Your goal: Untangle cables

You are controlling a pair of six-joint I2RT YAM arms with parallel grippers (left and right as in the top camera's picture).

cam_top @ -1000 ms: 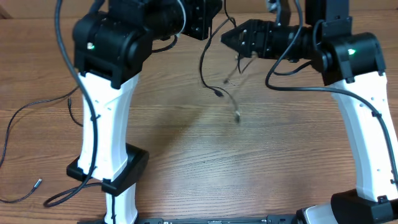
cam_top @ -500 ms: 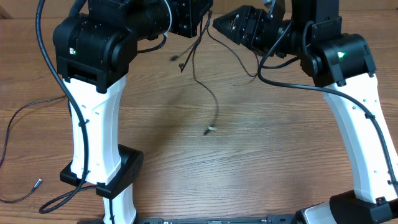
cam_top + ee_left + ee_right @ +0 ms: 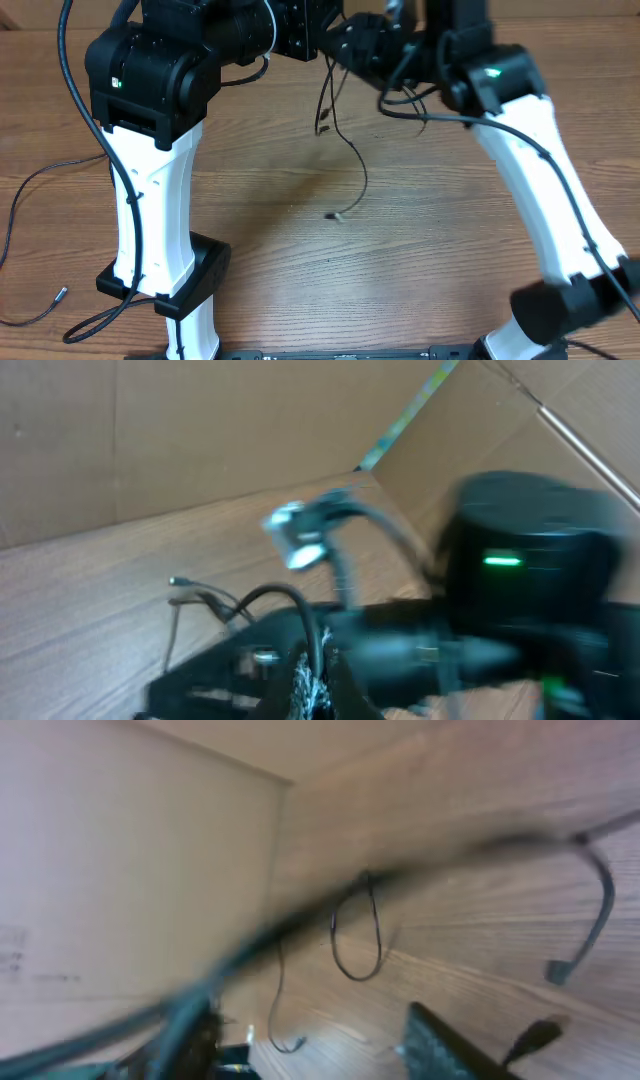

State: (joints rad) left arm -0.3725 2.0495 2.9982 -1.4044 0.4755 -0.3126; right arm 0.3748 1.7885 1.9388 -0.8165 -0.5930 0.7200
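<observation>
Thin black cables [image 3: 352,160] hang above the table at the top centre. One strand curves down to a small plug end [image 3: 335,215] and a shorter end [image 3: 321,128] dangles beside it. My left gripper [image 3: 322,40] is shut on a cable [image 3: 275,595], which arches up from its fingers [image 3: 318,685]. My right gripper [image 3: 340,52] is close against the left one. Its jaws [image 3: 320,1050] stand apart, a blurred strand crosses by the left finger [image 3: 190,1030], and a cable loop [image 3: 355,935] hangs beyond.
Another thin black cable [image 3: 40,180] lies on the wooden table at the far left, with a plug end [image 3: 61,293] near the front. The white left arm [image 3: 150,200] and right arm [image 3: 540,170] stand on either side. A cardboard wall [image 3: 200,430] runs along the back.
The right arm has swung left until its gripper meets the left gripper, and its jaws have narrowed. The hanging cable has shifted left and its plug end now dangles lower.
</observation>
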